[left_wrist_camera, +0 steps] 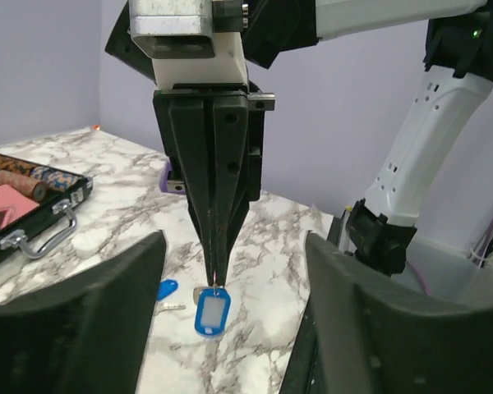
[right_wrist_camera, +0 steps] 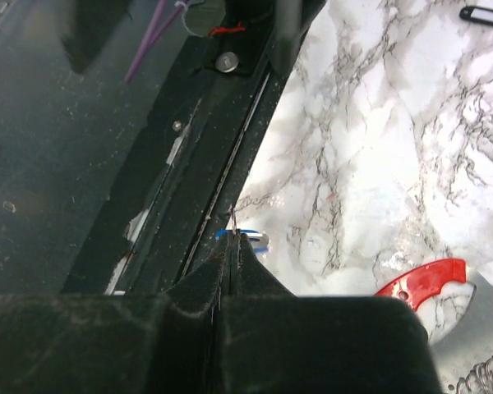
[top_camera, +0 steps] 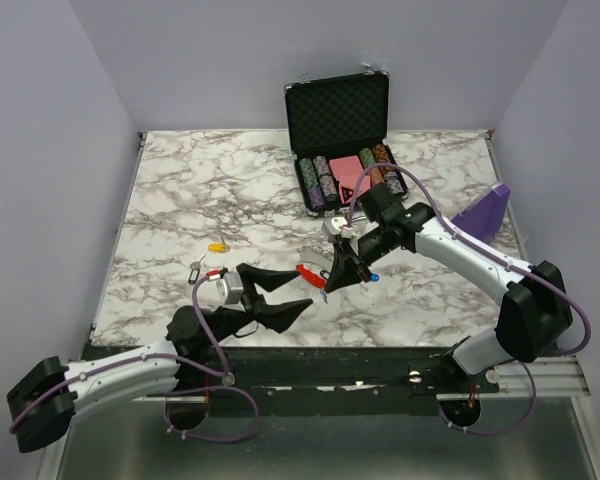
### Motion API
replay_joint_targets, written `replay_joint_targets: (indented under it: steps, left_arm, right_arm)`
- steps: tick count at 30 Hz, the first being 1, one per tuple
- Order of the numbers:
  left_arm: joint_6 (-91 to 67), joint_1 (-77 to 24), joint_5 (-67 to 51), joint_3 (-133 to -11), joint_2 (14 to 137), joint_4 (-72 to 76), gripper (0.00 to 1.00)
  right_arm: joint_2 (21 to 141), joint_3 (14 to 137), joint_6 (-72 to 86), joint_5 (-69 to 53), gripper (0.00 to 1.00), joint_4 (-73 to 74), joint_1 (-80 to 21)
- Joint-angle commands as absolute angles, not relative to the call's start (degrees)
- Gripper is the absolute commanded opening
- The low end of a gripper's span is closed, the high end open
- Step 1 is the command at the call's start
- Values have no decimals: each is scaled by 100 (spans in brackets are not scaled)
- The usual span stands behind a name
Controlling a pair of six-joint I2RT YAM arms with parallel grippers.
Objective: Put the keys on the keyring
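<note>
We see the right gripper [left_wrist_camera: 215,275] pinched shut, dangling the blue-tagged key [left_wrist_camera: 212,314], presumably for threading; the keyring [top_camera: 308,270] lies on the table [top_camera: 180,190] just left, near the wide-open left gripper [top_camera: 306,292].

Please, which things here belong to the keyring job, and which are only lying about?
For the job:
keyring
blue-tagged key
second blue-tagged key
yellow-tagged key

Lying about:
poker chip case
purple object
</note>
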State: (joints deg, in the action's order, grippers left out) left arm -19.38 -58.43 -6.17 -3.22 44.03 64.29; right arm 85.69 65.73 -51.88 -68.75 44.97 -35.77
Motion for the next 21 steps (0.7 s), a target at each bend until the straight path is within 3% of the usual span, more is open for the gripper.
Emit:
replay_joint_targets:
  steps: [1, 7, 14, 19, 21]
  left_arm:
    - [-1627, -5827, -361, -553, 3078, 3362, 83]
    - [-1433, -5818, -377, -1045, 2636, 1794, 91]
    - [-1424, -5810, -659, -1441, 3638, 1985, 95]
    - [-1126, -5792, -879, -1511, 4121, 2539, 80]
    - [-1046, -5766, -931, -1538, 4227, 2697, 78]
  right_arm:
    - [8684, 6759, -5589, -6486, 1, 4887, -3603]
    - [8684, 6759, -5642, -6460, 1, 4913, -3647]
    - [8701, 6759, -5695, -6469, 1, 4957, -3665]
    - [8701, 6750, -5730, -6486, 1, 4966, -3665]
    - [8710, 6750, -5748, -6495, 1, 4983, -3665]
